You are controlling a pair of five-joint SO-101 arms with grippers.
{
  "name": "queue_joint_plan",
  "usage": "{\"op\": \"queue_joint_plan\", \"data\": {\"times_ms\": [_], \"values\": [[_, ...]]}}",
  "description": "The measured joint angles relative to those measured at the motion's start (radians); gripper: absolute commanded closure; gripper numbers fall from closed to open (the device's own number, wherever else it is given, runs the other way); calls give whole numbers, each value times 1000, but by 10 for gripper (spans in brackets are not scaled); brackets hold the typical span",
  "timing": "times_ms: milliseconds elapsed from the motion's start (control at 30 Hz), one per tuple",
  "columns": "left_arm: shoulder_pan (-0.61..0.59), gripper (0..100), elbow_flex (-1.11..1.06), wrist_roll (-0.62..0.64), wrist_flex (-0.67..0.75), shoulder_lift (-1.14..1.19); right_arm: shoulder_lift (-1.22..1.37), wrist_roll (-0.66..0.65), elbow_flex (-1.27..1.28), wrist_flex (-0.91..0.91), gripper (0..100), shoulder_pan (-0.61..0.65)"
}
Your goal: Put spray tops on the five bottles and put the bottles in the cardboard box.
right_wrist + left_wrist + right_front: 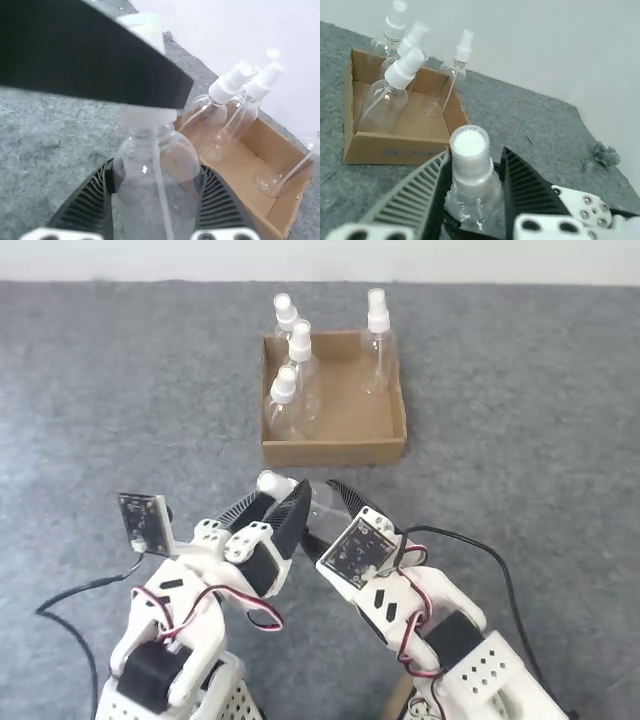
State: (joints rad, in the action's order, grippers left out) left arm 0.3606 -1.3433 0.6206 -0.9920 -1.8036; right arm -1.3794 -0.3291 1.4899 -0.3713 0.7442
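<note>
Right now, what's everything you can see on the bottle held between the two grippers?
The bottle is clear plastic, with a rounded shoulder and a thin dip tube inside. A white spray top sits on its neck; how firmly seated I cannot tell. The right gripper, black and ribbed, clamps its body; the left gripper closes on the spray top. In the high view it is tilted, just in front of the cardboard box, outside it.

Grey carpeted tabletop (100,390), white wall (545,45)

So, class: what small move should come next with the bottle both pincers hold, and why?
Probably the left pincer opens: its spray top looks seated on the bottle, which the right pincer grips, and the cardboard box has room.
</note>
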Motion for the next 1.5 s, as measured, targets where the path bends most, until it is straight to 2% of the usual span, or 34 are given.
{"op": "queue_joint_plan", "data": {"times_ms": [200, 500, 700, 800, 1033, 1100, 1233, 1500], "values": [[12, 850, 11, -49, -2, 0, 52, 3, 0, 29, 991, -5], [12, 848, 152, -54, -75, 0, 91, 2, 0, 40, 991, -23], [11, 848, 160, -54, -78, 0, 91, 2, 0, 40, 991, -23], [-74, 852, 160, -52, -78, 0, 91, 2, 0, 40, 991, -23], [-362, 852, 160, -49, -25, 0, 91, 2, 0, 46, 991, -23], [-422, 852, 160, -6, -25, 0, 91, 2, 0, 72, 991, -23], [-460, 852, 97, 66, 17, 0, 91, 34, 0, 94, 991, -23], [-462, 852, -72, 77, 158, 0, 91, 86, 0, 94, 991, -23]]}}
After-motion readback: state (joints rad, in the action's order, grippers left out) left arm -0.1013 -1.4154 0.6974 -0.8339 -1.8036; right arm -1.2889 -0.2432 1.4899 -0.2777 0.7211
